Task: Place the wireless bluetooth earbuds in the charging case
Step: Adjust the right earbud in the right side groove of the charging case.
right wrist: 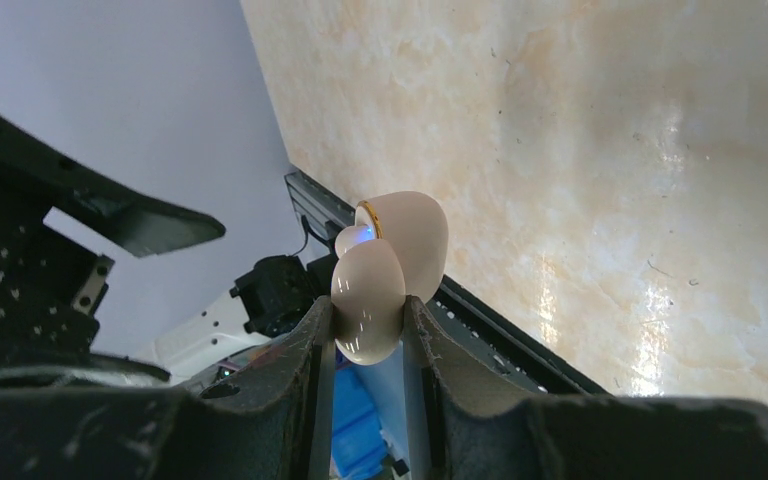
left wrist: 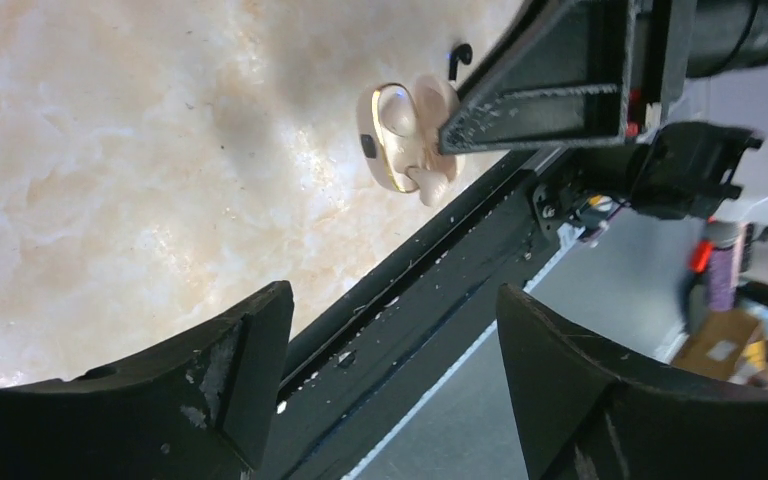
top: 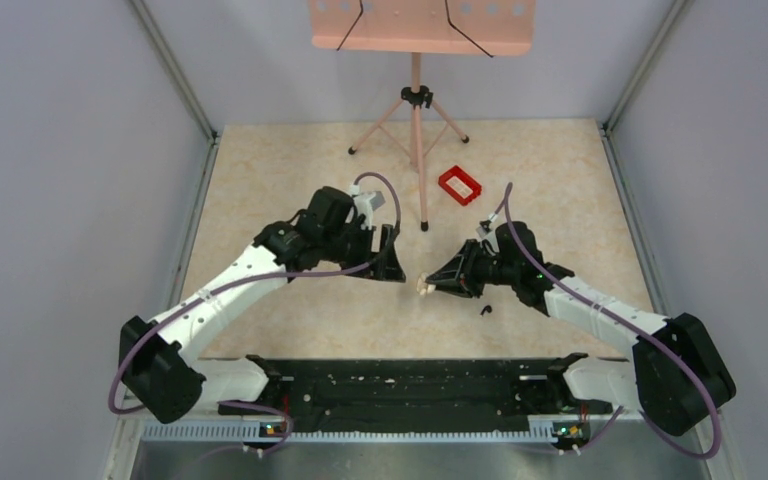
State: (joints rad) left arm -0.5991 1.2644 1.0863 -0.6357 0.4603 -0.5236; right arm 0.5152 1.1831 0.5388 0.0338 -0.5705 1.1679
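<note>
Charging case (right wrist: 385,275): pale cream shell with a gold rim, not black. It is lifted off the table (top: 290,180) and its lid is hinged open. The right gripper (right wrist: 367,310) is closed on the lower shell, one finger on each side, with the lid and rim standing out past the fingertips.

In the left wrist view the case's open face is turned toward the left gripper (left wrist: 392,295). That gripper stands wide open with nothing between its jaws. The case lies straight ahead of it, near but apart.

Pockets: there is a dark spot on the pale outer shell. I cannot tell whether an earbud is seated.

Loose earbud (top: 484,311): a small black hooked piece lying on the table, just beside the right forearm on the side toward the arm bases. From the left gripper it sits beyond the case and close to the right gripper's finger. Its hooked stem shows, but it is too small to read the long axis.

Judgement: the right arm is nearer that earbud but is holding the case. The pick therefore falls to the free left gripper, which must reach past the held case. Risk: knocking the case on the way.
</note>
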